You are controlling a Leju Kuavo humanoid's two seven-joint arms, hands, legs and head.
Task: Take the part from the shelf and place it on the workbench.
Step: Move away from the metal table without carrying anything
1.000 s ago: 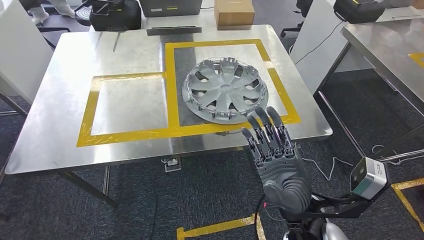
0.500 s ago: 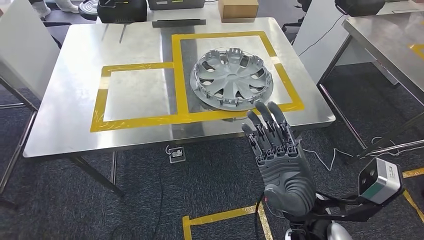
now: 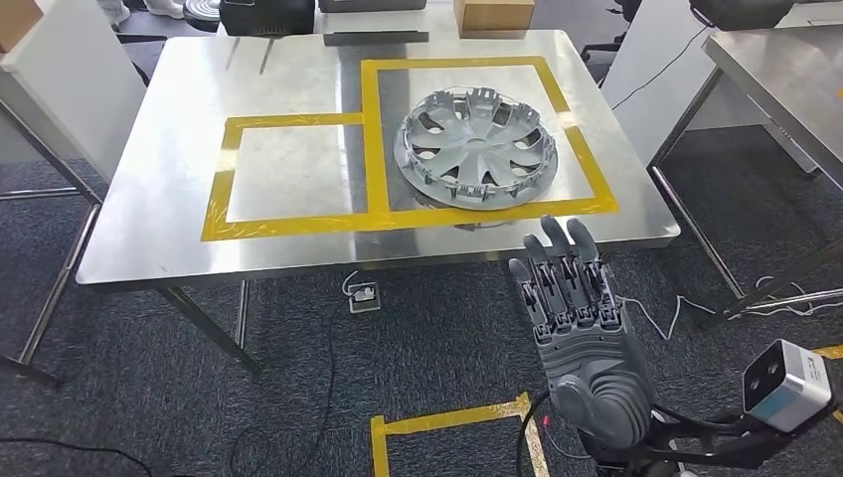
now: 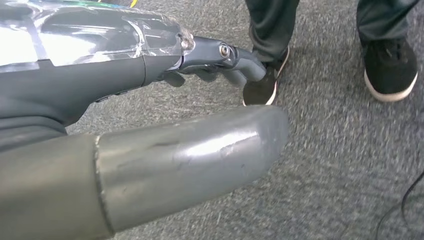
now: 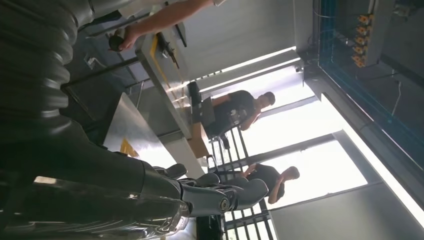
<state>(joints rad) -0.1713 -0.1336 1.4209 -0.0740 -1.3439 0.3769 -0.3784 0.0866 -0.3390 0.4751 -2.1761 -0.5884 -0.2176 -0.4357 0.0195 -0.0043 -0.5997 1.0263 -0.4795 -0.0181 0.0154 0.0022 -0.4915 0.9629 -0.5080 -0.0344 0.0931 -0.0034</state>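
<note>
The part, a silver-grey wheel cover (image 3: 477,149), lies flat on the steel workbench (image 3: 298,70), inside the larger yellow-taped square. My right hand (image 3: 577,308) is raised in front of me, fingers straight and spread, holding nothing. It hangs over the carpet just short of the bench's near edge, below the wheel cover. The right wrist view shows that hand (image 5: 150,195) empty too. My left hand (image 4: 125,75) hangs low over the carpet with its fingers (image 4: 235,57) loosely extended and nothing in it.
A cardboard box (image 3: 494,14) and a black case (image 3: 266,15) sit at the bench's far edge. Another steel table (image 3: 785,60) stands to the right. Yellow tape (image 3: 447,422) marks the carpet near me. A person's shoes (image 4: 390,60) stand close to my left hand.
The whole view has shifted: the bench and wheel cover now sit farther off and more floor shows, so the camera has moved back. My right hand stays raised and open.
</note>
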